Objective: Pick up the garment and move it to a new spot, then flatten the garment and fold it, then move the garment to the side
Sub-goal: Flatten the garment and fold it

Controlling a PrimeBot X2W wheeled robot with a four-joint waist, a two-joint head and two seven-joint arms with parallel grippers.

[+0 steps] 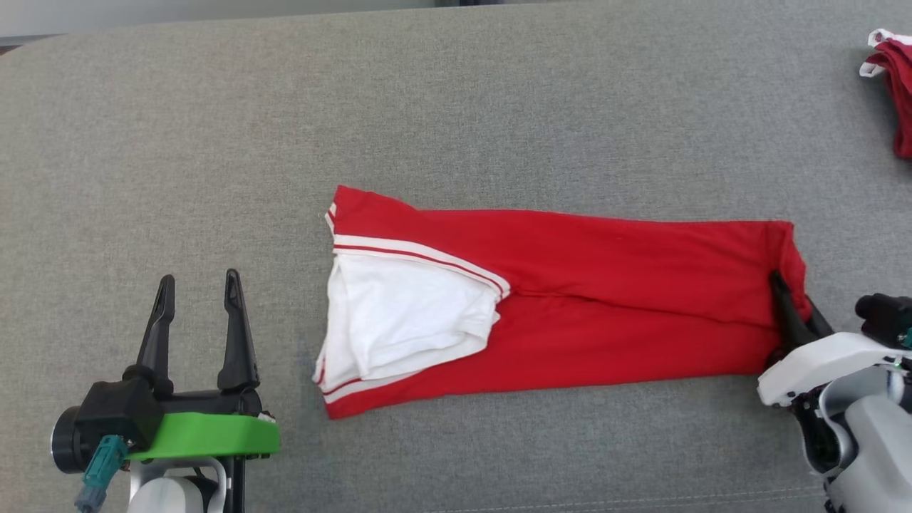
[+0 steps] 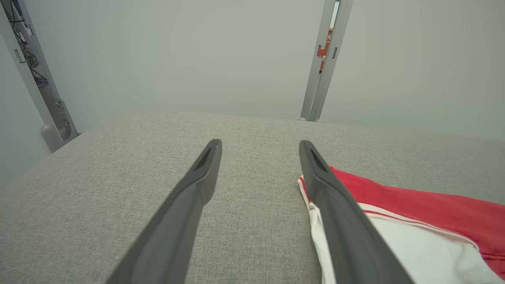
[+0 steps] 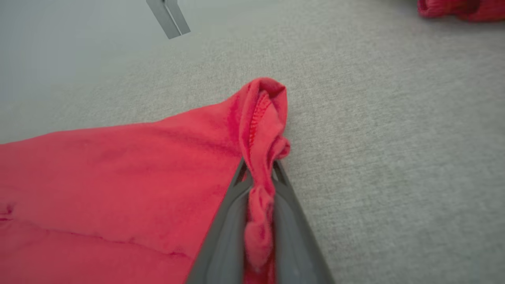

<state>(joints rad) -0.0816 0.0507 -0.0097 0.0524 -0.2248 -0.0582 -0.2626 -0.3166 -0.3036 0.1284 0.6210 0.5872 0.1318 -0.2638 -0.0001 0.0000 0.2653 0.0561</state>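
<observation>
Red cloth is bunched between the two dark fingers of the right gripper (image 1: 792, 299), which are drawn nearly together and pinch the hemmed right-hand end of the red garment (image 1: 605, 299). In the right wrist view the gripper (image 3: 259, 163) has a twisted roll of that hem running down between its fingers, and the corner above the fingertips stands up in a small peak, lifted off the surface.

From that pinched end the garment (image 3: 118, 169) stretches away to the robot's left as a long, mostly flat band on the grey woven cushion (image 1: 499, 107), lying near the middle of the head view. At its far left end a white panel (image 1: 399, 320) with red-and-white striped edging lies on top; it may be a sleeve, though the folds do not make that plain.

The left gripper (image 1: 199, 278) sits near that end but apart from it, fingers spread wide with nothing between them. In its own wrist view the gripper (image 2: 260, 142) is above bare cushion, with the garment's striped edge (image 2: 434, 205) beside its right finger.

A second red garment (image 1: 899, 92) lies folded at the cushion's far right edge, well apart.
</observation>
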